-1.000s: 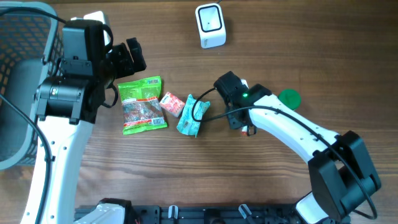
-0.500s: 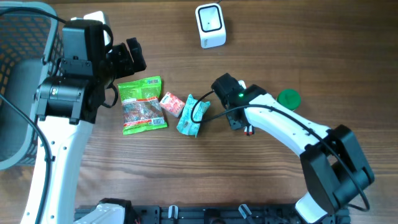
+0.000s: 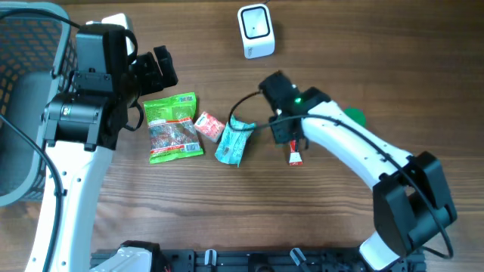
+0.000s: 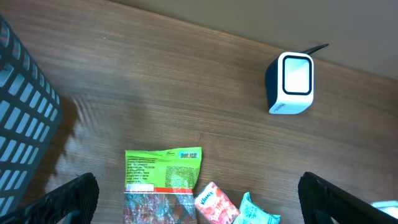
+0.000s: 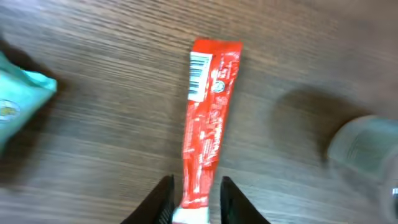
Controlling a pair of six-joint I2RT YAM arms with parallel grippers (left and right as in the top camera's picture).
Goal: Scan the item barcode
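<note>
Where the right arm reaches in over the middle of the desk (image 3: 151, 219), its pincer (image 5: 194, 198) stands only slightly parted. The two fingertips hover above the near end of a red stick sachet (image 5: 208, 118). The sachet lies flat on the wood, its barcode (image 5: 198, 78) facing up at the far end. Near it, on the left, lies a teal tissue pack (image 3: 233, 141), then a small pink packet (image 3: 209, 125) and a green snack bag (image 3: 172, 127). The white scanner (image 3: 255, 30) sits well apart, towards the far edge of the desk. A green lid (image 3: 355, 117) peeks out beside the right arm. The left pincer (image 3: 160, 68) is spread wide with nothing in it, hovering near the grey basket (image 3: 30, 45).
</note>
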